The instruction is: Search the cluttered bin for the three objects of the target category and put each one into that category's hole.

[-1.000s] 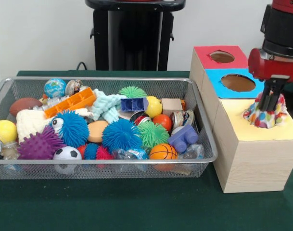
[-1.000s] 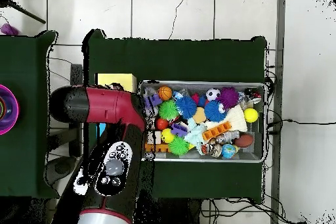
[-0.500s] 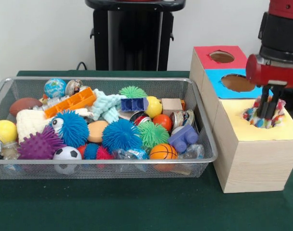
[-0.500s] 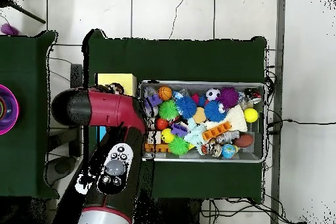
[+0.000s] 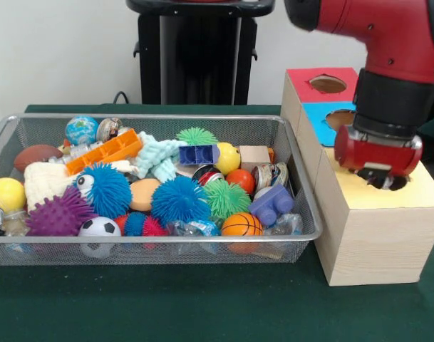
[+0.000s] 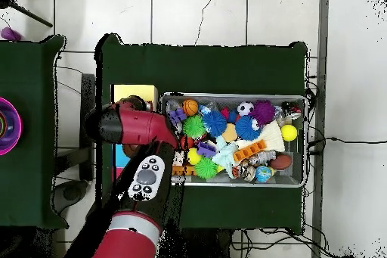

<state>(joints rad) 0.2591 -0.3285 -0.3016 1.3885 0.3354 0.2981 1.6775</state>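
Note:
A wooden box stands right of the bin, with a red-topped hole [image 5: 328,84], a blue-topped hole [image 5: 339,118] and a yellow top [image 5: 425,191]. My gripper [image 5: 381,176] is pushed down into the yellow top's hole, whose dark rim [image 5: 398,184] shows just beside it. The red wrist [image 5: 378,151] sits low over that hole and hides what is inside. No object is visible at the gripper. In the overhead view the red arm [image 6: 137,128] covers most of the box, with yellow, blue and red parts of its top showing.
The wire mesh bin [image 5: 152,248] holds several toys: spiky balls [image 5: 179,199], a basketball [image 5: 241,224], a soccer ball [image 5: 99,228], an orange block [image 5: 106,151], a purple building block [image 5: 272,204]. In the overhead view the bin [image 6: 304,143] lies right of the arm.
The arm came down and swung over the box. The multicoloured spotted object that sat on the yellow hole sank into it and is out of sight now.

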